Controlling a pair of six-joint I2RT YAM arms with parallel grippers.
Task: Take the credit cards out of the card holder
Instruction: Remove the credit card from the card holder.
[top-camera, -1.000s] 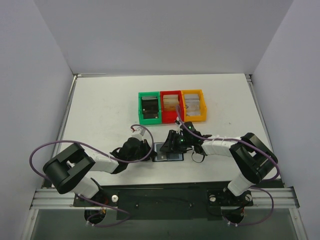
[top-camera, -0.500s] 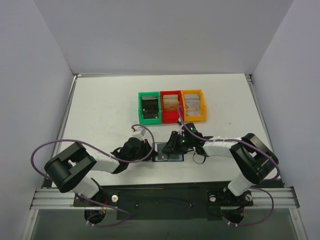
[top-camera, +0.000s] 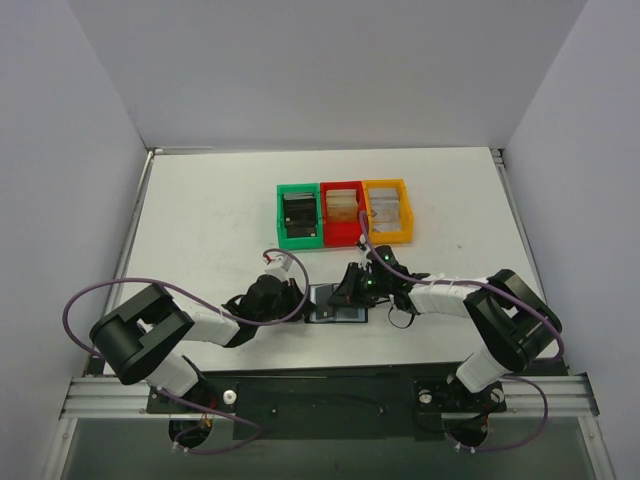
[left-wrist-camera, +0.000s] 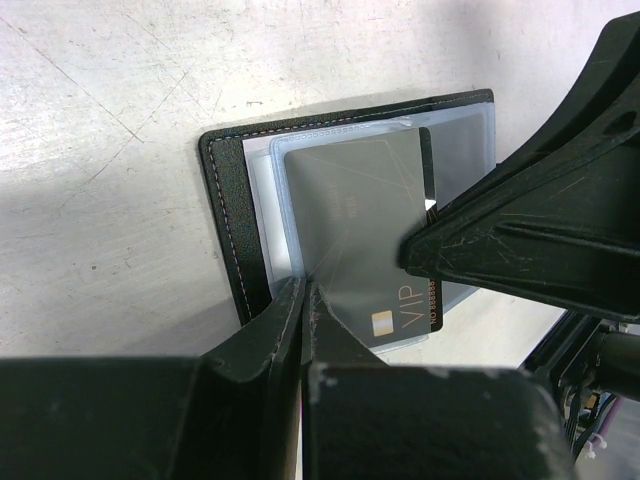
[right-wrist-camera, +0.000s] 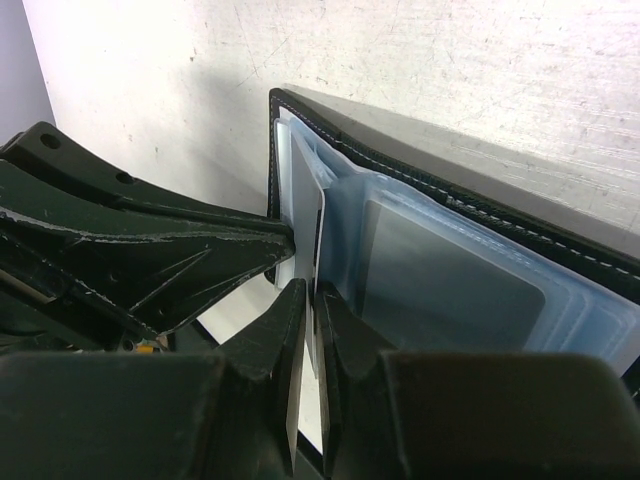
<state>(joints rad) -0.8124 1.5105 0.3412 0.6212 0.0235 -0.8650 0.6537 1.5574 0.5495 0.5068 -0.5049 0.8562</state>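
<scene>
The black card holder (top-camera: 336, 313) lies open on the table between the two arms. In the left wrist view its leather edge (left-wrist-camera: 222, 220) frames clear pockets, and a grey credit card (left-wrist-camera: 360, 210) marked VIP sticks partway out. My left gripper (left-wrist-camera: 304, 290) is shut on the edge of a clear pocket. It sits at the holder's left side (top-camera: 303, 299). My right gripper (top-camera: 343, 297) reaches in from the right. Its jaws (right-wrist-camera: 316, 295) are still slightly open around the thin edge of the credit card (right-wrist-camera: 320, 245). More cards rest in the pockets of the card holder (right-wrist-camera: 440, 180).
Three small bins stand in a row behind the holder: green (top-camera: 281, 215), red (top-camera: 342, 186) and yellow (top-camera: 385, 183), each holding stacked items. The two grippers are nearly touching over the holder. White walls close off the table's sides and back.
The right gripper's jaws have nearly closed around the card's edge and it has edged slightly left. The left arm and the holder have stayed put.
</scene>
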